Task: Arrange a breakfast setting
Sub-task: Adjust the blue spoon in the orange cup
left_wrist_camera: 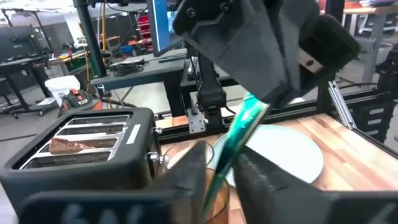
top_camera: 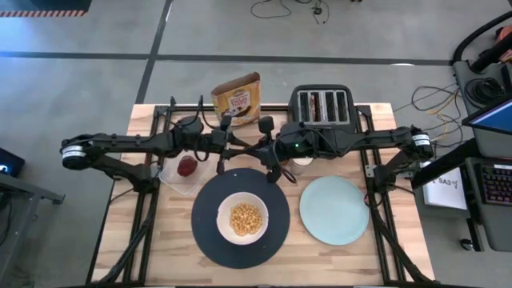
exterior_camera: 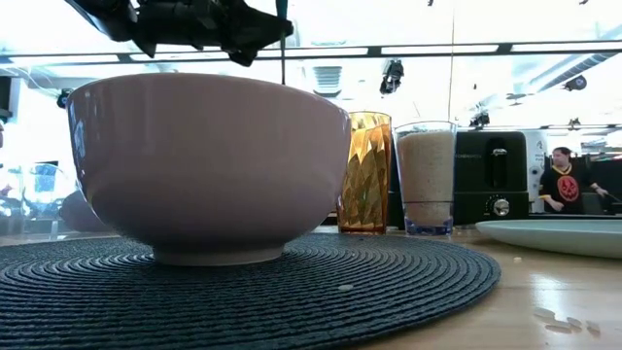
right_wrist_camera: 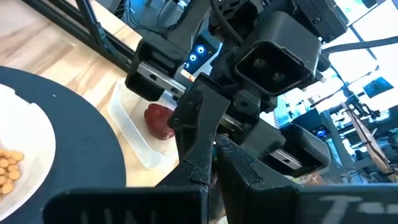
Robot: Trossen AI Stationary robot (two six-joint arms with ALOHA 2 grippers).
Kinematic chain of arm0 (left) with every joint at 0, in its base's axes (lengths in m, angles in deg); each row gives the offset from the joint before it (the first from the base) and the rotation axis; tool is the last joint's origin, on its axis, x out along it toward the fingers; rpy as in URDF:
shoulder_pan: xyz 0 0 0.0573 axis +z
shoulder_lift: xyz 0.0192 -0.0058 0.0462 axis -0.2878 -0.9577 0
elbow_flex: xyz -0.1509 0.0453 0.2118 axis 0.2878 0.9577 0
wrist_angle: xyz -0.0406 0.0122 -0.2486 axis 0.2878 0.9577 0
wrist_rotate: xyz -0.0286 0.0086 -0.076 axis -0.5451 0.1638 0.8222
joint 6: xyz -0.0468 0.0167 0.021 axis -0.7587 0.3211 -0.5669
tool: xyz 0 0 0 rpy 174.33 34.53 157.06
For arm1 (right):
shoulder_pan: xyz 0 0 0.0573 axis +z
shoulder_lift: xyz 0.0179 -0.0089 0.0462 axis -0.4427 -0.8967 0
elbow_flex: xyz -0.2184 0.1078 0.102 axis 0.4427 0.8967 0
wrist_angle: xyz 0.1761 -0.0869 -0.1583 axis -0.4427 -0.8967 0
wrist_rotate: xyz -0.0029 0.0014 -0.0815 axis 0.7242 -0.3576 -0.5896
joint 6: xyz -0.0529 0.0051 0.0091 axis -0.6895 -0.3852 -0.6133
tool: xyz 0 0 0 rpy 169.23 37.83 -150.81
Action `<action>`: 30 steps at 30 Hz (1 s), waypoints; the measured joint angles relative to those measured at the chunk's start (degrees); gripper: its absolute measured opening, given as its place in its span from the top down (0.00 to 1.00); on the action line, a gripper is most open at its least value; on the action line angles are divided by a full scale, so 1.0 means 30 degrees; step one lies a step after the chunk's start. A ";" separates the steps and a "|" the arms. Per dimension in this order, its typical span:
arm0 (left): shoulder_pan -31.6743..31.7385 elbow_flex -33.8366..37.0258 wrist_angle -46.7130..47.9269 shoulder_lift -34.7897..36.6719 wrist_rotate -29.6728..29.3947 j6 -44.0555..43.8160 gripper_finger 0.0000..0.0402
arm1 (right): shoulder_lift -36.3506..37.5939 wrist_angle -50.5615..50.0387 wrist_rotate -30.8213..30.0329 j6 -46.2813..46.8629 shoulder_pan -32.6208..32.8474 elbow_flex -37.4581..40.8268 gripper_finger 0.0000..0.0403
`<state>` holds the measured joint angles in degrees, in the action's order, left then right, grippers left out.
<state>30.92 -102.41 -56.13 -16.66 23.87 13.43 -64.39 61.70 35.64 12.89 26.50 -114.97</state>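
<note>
My two grippers meet above the table's middle, behind the white bowl (top_camera: 242,218) of cereal on the black round plate (top_camera: 204,236). The right is shut on a thin green translucent stick (left_wrist_camera: 239,134); the left is still closing on it. The left gripper (left_wrist_camera: 221,177) is at its lower part and the right gripper (right_wrist_camera: 214,158) holds its upper part. The pale green plate (top_camera: 334,210) lies to the right. The dark red fruit (top_camera: 186,166) sits in a clear tray. The cereal box (top_camera: 238,98) stands at the far edge. The toast (left_wrist_camera: 71,145) sits in a toaster slot. My left gripper is closing on the stick's lower part (left_wrist_camera: 217,171) with its two fingers, which lie across it. The stick is lifted clear and slants up toward the other gripper. My right gripper pinches the stick's upper end (left_wrist_camera: 255,106) between its fingertips; in its own wrist view the fingers hide the contact.
The black four-slot toaster (top_camera: 322,106) stands at the far edge, right of the box. An amber glass (exterior_camera: 364,170) and a clear glass (exterior_camera: 428,175) with a pale filling stand behind the black plate. A person (exterior_camera: 564,185) is in the room beyond.
</note>
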 joint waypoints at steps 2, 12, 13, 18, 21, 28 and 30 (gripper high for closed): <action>0.0000 -0.0044 0.0393 0.0141 0.0051 0.0112 0.95 | 0.0000 0.0057 -0.0076 0.0010 -0.0022 0.0000 0.98; 0.0000 0.0007 0.0440 0.0218 0.0069 0.0145 1.00 | 0.0022 0.0048 -0.0022 0.0691 -0.0071 0.0000 0.88; -0.0007 0.0007 0.0440 0.0224 0.0069 0.0138 1.00 | 0.0028 0.0034 -0.0024 0.0698 -0.0071 0.0000 0.86; 0.0022 -0.0025 0.1054 0.0345 -0.0222 0.0035 1.00 | 0.0151 -0.0066 -0.1330 0.0773 -0.0035 0.0000 0.76; 0.0022 -0.0210 0.1840 0.0506 -0.0229 0.0042 1.00 | 0.0377 -0.0242 -0.1726 0.0830 -0.0035 0.0000 0.72; 0.0022 -0.0394 0.3571 0.1698 -0.0274 0.0050 1.00 | 0.1416 -0.1911 -0.1849 0.1452 -0.0035 0.0000 0.71; 0.0015 -0.0394 0.4420 0.2245 -0.0993 0.0052 1.00 | 0.1857 -0.2645 -0.1852 0.1938 -0.0035 0.0000 0.71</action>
<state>30.96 -103.59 -42.87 -9.92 20.89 13.59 -58.82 53.76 30.08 18.70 26.40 -114.97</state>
